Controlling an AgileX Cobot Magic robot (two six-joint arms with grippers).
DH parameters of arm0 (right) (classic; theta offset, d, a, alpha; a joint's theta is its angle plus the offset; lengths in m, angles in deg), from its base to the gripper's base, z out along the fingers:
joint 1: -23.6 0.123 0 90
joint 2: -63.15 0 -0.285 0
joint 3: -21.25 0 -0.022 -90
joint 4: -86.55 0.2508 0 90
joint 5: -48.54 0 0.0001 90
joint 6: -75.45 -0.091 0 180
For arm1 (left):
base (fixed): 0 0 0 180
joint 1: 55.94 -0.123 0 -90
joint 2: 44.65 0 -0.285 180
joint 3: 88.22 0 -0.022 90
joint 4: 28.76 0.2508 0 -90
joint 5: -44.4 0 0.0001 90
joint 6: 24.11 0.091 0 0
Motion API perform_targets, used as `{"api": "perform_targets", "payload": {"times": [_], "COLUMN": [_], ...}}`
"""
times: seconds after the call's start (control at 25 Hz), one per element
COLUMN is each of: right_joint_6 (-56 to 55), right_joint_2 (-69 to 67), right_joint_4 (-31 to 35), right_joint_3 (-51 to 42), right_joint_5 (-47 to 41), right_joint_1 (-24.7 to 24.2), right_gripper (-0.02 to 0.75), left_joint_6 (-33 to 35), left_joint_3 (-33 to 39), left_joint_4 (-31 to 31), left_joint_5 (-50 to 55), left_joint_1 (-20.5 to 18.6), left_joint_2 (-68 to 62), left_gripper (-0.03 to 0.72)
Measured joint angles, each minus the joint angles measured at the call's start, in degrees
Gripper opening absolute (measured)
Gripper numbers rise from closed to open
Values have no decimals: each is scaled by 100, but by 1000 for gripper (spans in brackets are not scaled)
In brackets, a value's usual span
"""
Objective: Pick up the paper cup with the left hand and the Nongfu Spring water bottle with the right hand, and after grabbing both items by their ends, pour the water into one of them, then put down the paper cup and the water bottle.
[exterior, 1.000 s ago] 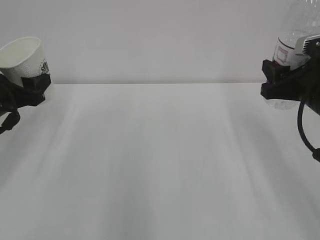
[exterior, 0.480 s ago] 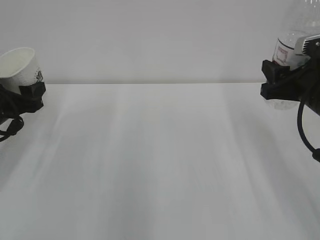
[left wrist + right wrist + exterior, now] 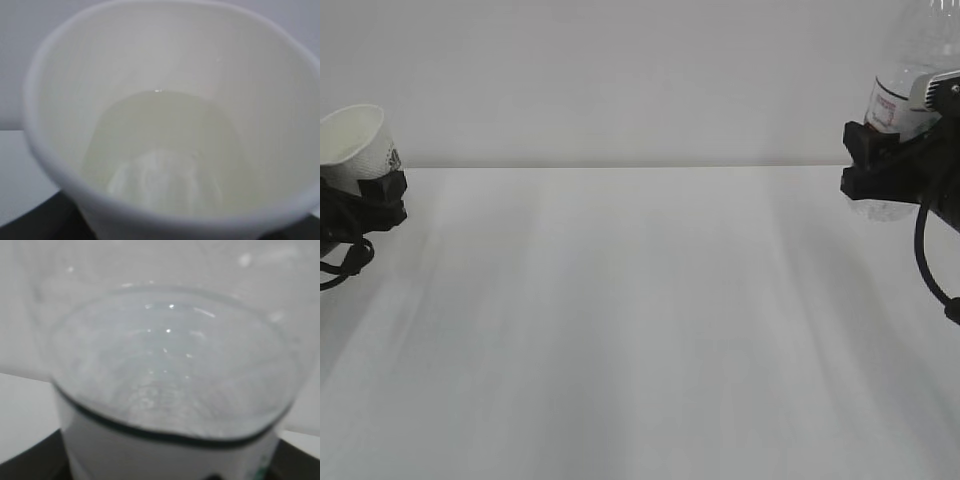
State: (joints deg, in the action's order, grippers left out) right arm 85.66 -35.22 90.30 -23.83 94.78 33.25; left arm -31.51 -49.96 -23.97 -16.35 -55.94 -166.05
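Observation:
At the far left of the exterior view the white paper cup (image 3: pixel 355 140) hangs above the table, tilted a little, with my left gripper (image 3: pixel 378 190) shut on its lower part. The left wrist view looks straight into the cup (image 3: pixel 170 125), where clear water (image 3: pixel 160 150) lies in the bottom. At the far right, also above the table, my right gripper (image 3: pixel 880 165) is shut on the Nongfu Spring water bottle (image 3: pixel 900 95), which stands roughly upright with its top cut off by the frame. The right wrist view is filled by the bottle (image 3: pixel 165 365) with water inside; the dark fingers show at the bottom corners.
A white table (image 3: pixel 640 320) spreads below both arms, with a plain white wall behind. A black cable (image 3: pixel 925 260) hangs from the right arm.
The left gripper has carried the cup down and to the left, toward the frame edge. The right gripper and bottle have stayed still.

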Motion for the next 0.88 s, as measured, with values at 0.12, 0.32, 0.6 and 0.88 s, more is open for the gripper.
{"api": "perform_targets", "payload": {"times": [0.12,0.32,0.6,0.88], "right_joint_6": [-10,-10,-10,-10], "right_joint_2": [0,0,-8,-8], "right_joint_4": [0,0,0,0], "right_joint_3": [0,0,0,0], "right_joint_5": [-25,-37,-106,-164], "right_joint_1": [0,0,0,0], "right_gripper": [466,466,466,466], "left_joint_6": [10,3,3,13], "left_joint_3": [-146,-454,-735,-1059], "left_joint_4": [0,-3,-13,-15], "left_joint_5": [0,10,46,55], "left_joint_1": [0,0,-43,-171], "left_joint_2": [-75,-209,-691,-1059], "left_gripper": [489,489,489,489]}}
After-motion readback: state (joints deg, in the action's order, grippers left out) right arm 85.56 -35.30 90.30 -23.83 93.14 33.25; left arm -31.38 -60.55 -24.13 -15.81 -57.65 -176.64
